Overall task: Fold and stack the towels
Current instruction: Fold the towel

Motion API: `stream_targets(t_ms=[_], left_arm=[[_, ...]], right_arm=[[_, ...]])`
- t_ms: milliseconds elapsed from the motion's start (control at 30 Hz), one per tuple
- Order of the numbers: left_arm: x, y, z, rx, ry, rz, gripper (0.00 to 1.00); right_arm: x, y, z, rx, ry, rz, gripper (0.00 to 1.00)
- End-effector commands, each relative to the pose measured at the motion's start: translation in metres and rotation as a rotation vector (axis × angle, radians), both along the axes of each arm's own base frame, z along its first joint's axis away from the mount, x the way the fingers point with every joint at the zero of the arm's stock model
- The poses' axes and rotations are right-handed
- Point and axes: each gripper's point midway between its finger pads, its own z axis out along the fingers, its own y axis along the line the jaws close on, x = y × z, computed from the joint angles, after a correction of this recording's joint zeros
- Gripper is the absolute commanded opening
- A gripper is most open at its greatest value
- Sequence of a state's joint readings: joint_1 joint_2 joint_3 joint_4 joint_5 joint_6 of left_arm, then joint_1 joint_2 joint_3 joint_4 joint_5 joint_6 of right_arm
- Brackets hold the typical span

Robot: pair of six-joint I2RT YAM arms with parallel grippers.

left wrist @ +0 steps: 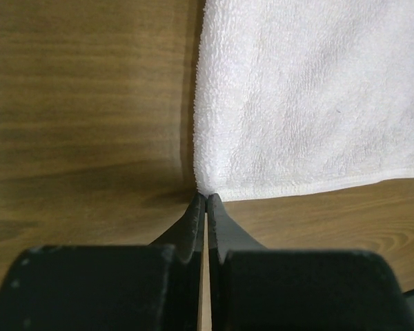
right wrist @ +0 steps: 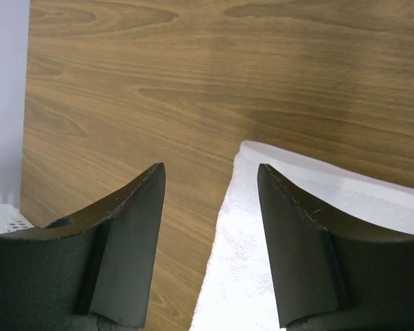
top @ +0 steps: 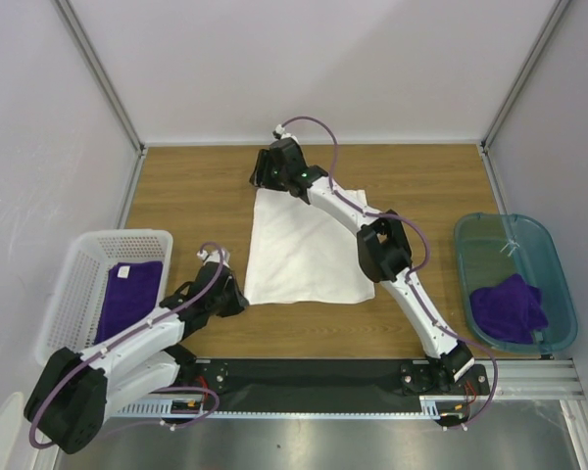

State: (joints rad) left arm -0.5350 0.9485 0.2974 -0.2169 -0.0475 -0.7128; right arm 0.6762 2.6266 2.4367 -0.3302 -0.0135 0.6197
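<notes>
A large white towel (top: 309, 250) lies flat, folded, in the middle of the wooden table. My left gripper (top: 237, 299) is at its near left corner; in the left wrist view the gripper (left wrist: 206, 196) is shut with its tips pinching that corner of the towel (left wrist: 310, 103). My right gripper (top: 265, 181) hovers open over the far left corner; in the right wrist view the gripper (right wrist: 210, 169) straddles the towel's left edge (right wrist: 262, 262). A purple towel with a white tag (top: 129, 299) lies in the basket. Another purple towel (top: 510, 308) lies crumpled in the teal bin.
The white perforated basket (top: 78, 264) stands at the left edge of the table. The teal bin (top: 529, 235) stands at the right edge. White walls enclose the table at the back and sides.
</notes>
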Motion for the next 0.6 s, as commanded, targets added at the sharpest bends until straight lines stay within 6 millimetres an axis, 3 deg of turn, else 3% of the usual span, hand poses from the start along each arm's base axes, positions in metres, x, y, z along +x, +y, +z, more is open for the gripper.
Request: stream_targets(t_ms=[0, 167, 333, 567], left_arm=[[-0.014, -0.004, 0.0, -0.044, 0.031, -0.006, 0.01], [-0.029, -0.013, 0.0, -0.076, 0.029, -0.029, 0.0], [-0.048, -0.015, -0.013, -0.069, 0.065, -0.049, 0.0], [-0.054, -0.016, -0.013, -0.068, 0.06, -0.048, 0.0]], right_arm=[[0.0, 0.011, 0.0, -0.037, -0.058, 0.005, 0.61], [-0.019, 0.024, 0.002, -0.116, -0.103, 0.039, 0.61], [-0.03, 0.032, -0.001, -0.157, -0.121, 0.058, 0.61], [-0.042, 0.043, -0.014, -0.181, -0.112, 0.074, 0.59]])
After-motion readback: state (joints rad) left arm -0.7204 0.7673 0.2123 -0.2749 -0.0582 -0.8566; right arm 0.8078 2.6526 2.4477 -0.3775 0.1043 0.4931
